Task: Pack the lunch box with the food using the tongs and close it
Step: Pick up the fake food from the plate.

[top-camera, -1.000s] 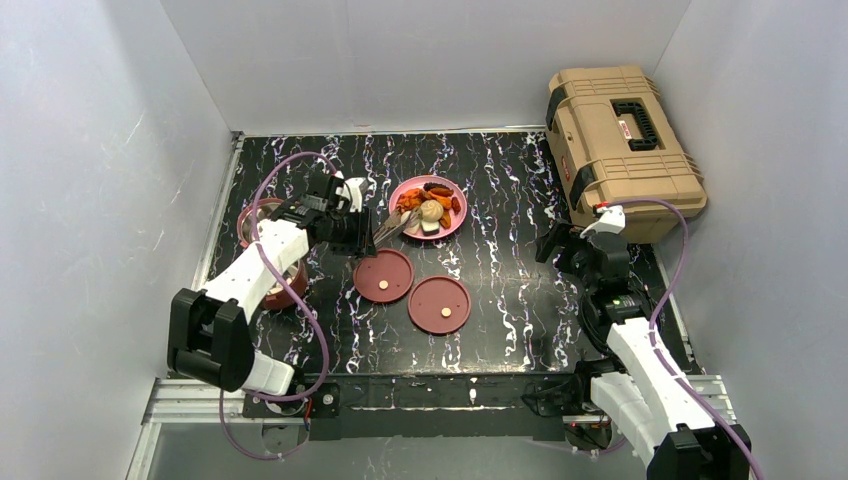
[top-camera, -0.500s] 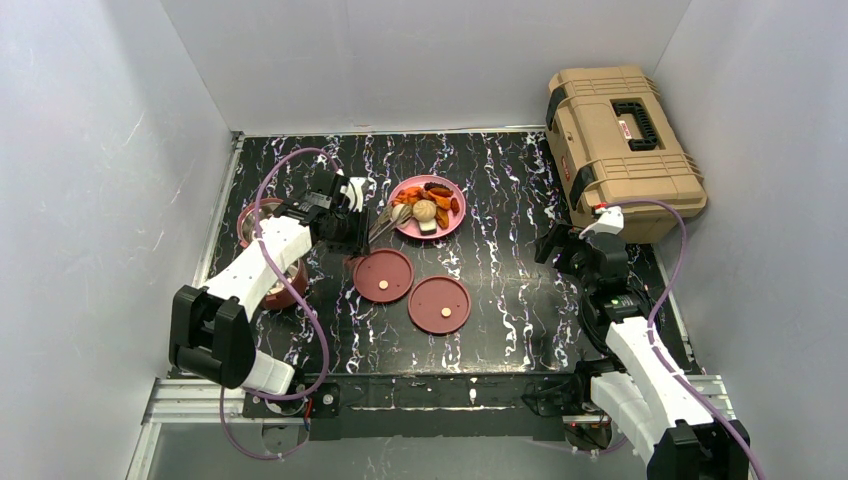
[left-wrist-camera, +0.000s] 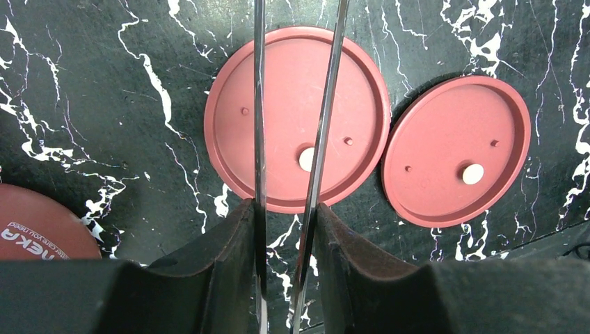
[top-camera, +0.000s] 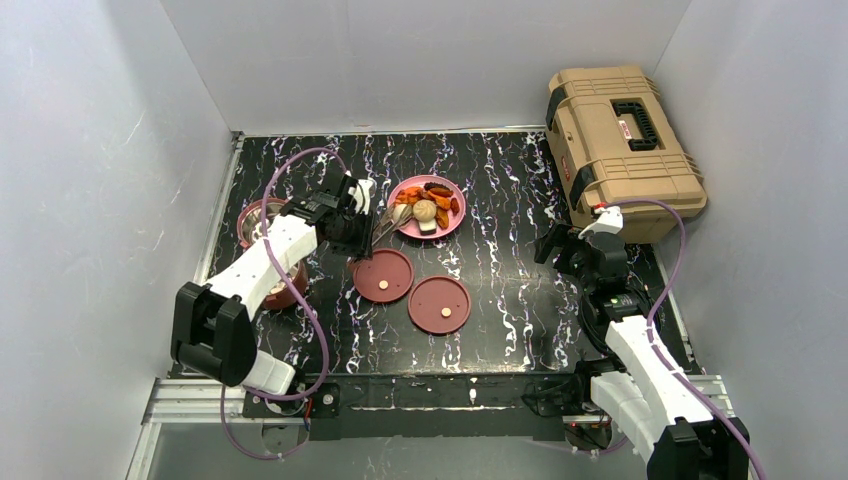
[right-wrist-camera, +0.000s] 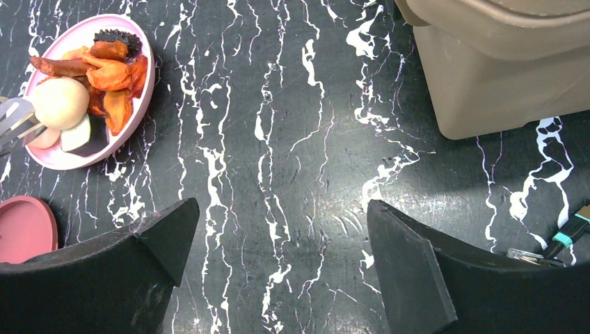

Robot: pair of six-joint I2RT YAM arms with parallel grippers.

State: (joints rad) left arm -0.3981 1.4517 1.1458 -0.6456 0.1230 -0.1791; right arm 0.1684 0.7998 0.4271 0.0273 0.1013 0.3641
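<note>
1. The tongs [left-wrist-camera: 258, 104] are clamped between the left jaws, with one thin blade lying against each finger [left-wrist-camera: 222, 264] and a narrow gap left between the blades
2. The tips of the tongs are seen at the left rim of the pink plate [right-wrist-camera: 66, 164], just beside the pale bun [right-wrist-camera: 59, 102]; whether the bun is touched cannot be told
3. The food [right-wrist-camera: 111, 76] is heaped on that plate: orange-red chunks, a dark piece at the far rim, and the bun with a white piece at the near side
4. Two disc lids of the lunch box, one [left-wrist-camera: 362, 104] beside the other [left-wrist-camera: 445, 125], are laid flat on the black marbled surface [top-camera: 500, 220], almost touching, below the left jaws and the tong blades
5. The maroon bowls [top-camera: 247, 222] are placed near the left edge of the surface and are largely hidden by the left arm [top-camera: 265, 260]
6. The right jaws are held wide apart with nothing between them, above bare surface between the pink plate and the tan toolbox [right-wrist-camera: 501, 76]
</note>
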